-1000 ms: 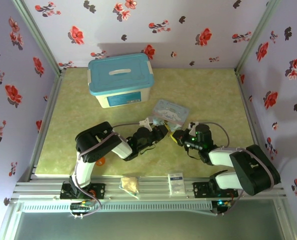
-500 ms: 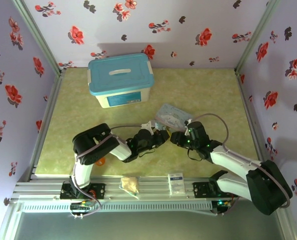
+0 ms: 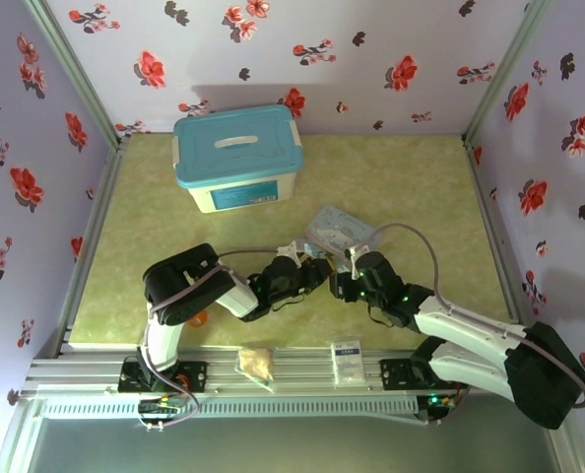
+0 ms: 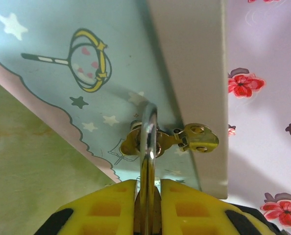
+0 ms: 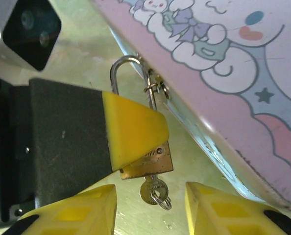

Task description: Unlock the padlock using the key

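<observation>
The small brass padlock hangs by its silvery shackle through the gold hasp of the pale blue cartoon tin. My left gripper is shut on the padlock, and one of its yellow fingers covers most of the body. The key sticks out of the padlock's underside with a small ring on it. My right gripper is open, one fingertip on each side of the key and neither touching it. In the top view the two grippers meet just in front of the tin.
A white box with a blue lid stands at the back left. An orange-red cup peeks out under the left arm. A tan packet and a white sachet lie on the front rail.
The right arm has turned its gripper and moved it slightly toward the near edge. Its jaws have gone from shut to open. The left arm has barely moved.
</observation>
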Action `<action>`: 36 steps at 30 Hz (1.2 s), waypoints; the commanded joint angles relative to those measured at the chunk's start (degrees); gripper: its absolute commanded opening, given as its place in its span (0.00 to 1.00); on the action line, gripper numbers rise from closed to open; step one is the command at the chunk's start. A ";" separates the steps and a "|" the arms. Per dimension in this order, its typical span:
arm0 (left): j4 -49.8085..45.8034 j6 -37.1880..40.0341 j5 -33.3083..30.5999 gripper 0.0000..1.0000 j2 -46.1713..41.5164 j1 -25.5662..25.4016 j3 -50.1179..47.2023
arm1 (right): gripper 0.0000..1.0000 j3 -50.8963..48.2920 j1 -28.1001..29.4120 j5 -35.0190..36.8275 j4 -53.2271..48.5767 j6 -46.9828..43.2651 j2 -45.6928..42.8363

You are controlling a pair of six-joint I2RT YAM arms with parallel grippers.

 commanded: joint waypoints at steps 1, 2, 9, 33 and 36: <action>4.83 -0.89 2.28 0.00 -0.13 -0.20 -0.21 | 0.42 0.55 3.17 6.52 0.73 -4.07 2.55; 4.89 -0.84 2.23 0.00 -0.27 -0.19 -0.31 | 0.42 0.89 4.03 8.31 0.73 -4.41 3.56; 4.98 -1.16 2.56 0.00 -0.74 -0.15 -0.73 | 0.41 2.88 8.63 18.55 2.10 -6.40 8.33; 7.10 -3.60 4.54 0.00 -0.23 0.20 -2.09 | 0.03 -1.02 1.63 -0.07 25.05 -3.62 15.72; 7.01 -3.13 4.50 0.00 -0.50 0.50 -2.51 | 0.02 -2.18 -0.04 -5.08 26.21 -2.19 14.74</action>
